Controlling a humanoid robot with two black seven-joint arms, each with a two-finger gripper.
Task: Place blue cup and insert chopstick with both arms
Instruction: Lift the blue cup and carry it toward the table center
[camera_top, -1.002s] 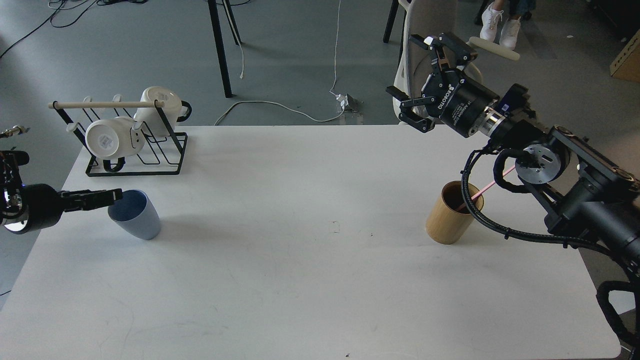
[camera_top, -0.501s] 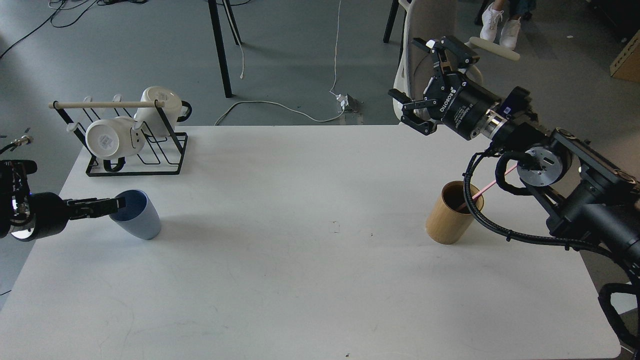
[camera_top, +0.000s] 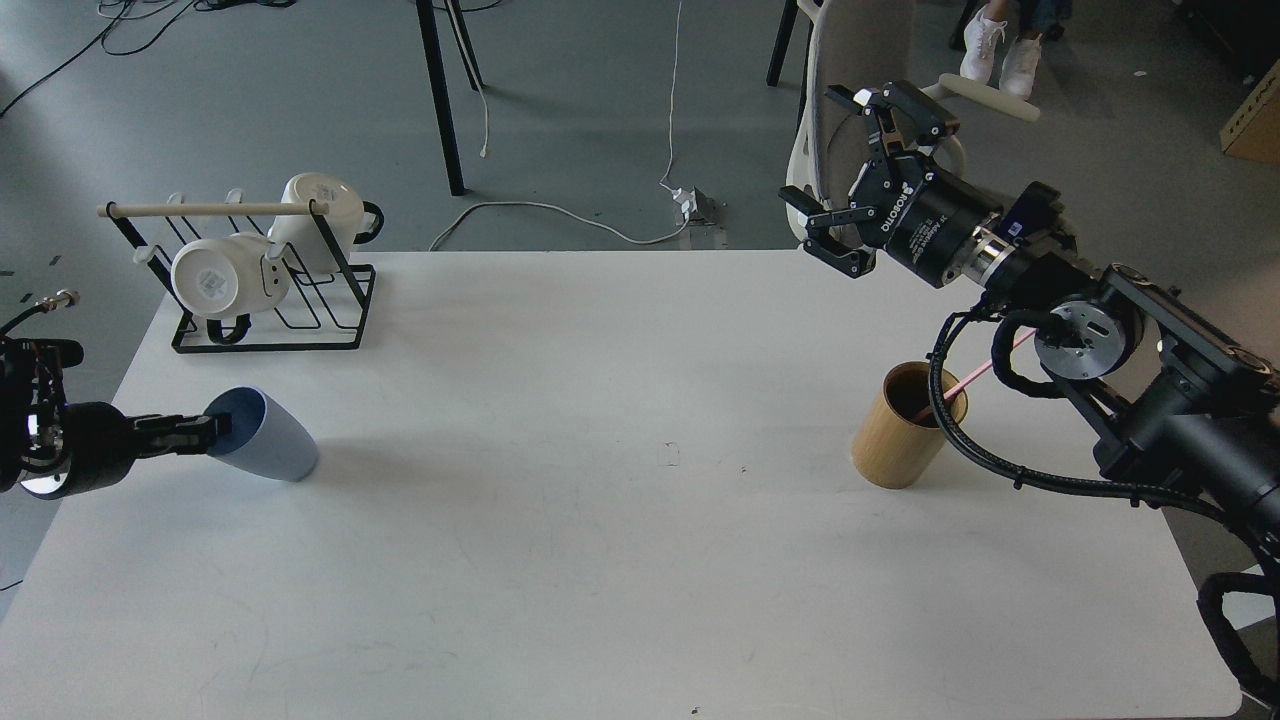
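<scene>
At nine o'clock on the table, the left gripper is clamping its fingers on the rim of the blue cup, which is tilting and may be tipping over. The right gripper is hanging with fingers apart at two o'clock; the chopstick is leaning in the wooden holder

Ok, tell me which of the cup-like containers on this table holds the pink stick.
The tan wooden holder on the right; the pink chopstick leans out of it. The blue cup and racked white mugs don't.
</scene>
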